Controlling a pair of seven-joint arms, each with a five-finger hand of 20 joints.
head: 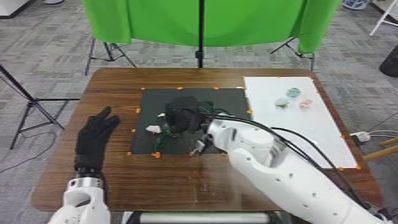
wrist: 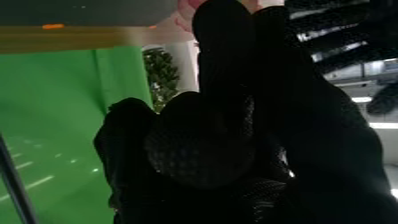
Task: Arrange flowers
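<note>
In the head view my right hand (head: 184, 114) is low over the dark mat (head: 182, 94). Close beside it on the mat are a pink flower (head: 154, 129) and green stems and leaves (head: 160, 143); more green leaves (head: 207, 106) show at its other side. What it may hold is hidden. In the right wrist view pink petals (wrist: 187, 12) appear close to the dark glove of my right hand (wrist: 204, 145). My left hand (head: 95, 135) is held open above the table's left side, its fingers straight. Blue-green flowers (head: 293, 92) and a light pink flower (head: 306, 104) rest on the white sheet (head: 298, 135).
The brown table (head: 98, 90) has orange marks around the mat and sheet. My right forearm (head: 275, 160) crosses the mat's front right corner. Beyond the table stand a green screen (head: 164, 25) and its black pole (head: 201, 50).
</note>
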